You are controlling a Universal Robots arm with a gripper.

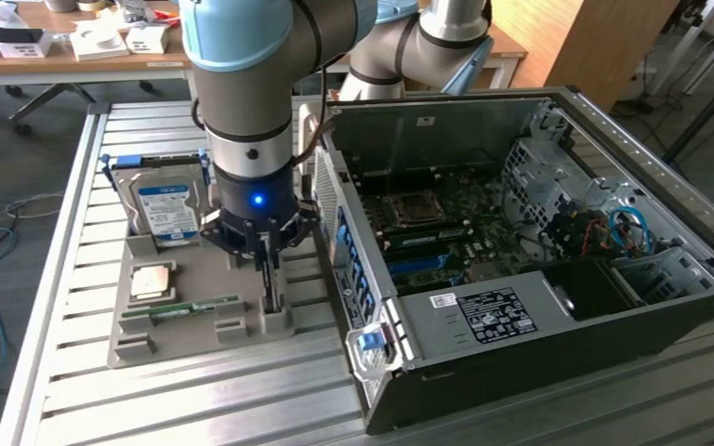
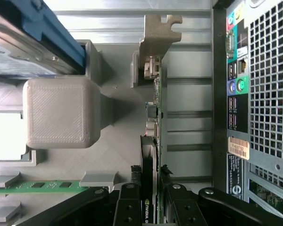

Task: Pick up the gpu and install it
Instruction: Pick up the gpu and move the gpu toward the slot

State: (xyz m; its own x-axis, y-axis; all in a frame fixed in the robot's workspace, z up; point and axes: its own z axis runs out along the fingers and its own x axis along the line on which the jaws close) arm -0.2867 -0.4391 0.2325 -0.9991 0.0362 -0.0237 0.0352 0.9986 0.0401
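The gpu (image 1: 271,295) stands on edge in a slot of the grey printed tray (image 1: 183,342), next to the open computer case (image 1: 654,307). In the wrist view the gpu (image 2: 155,117) is edge-on, a thin green-edged board with a tan metal bracket at its far end. My gripper (image 1: 265,265) points straight down over it. Its black fingers (image 2: 127,205) press against both faces of the card, so the gripper (image 2: 149,207) is shut on the gpu. The card's lower edge still sits in the tray slot.
The tray also holds a silver hard drive (image 1: 165,209) with a blue-white label, a square processor (image 1: 152,279) and a green memory stick (image 1: 183,307). The case's rear panel (image 2: 269,94) stands close beside the card. The motherboard (image 1: 438,232) lies exposed inside.
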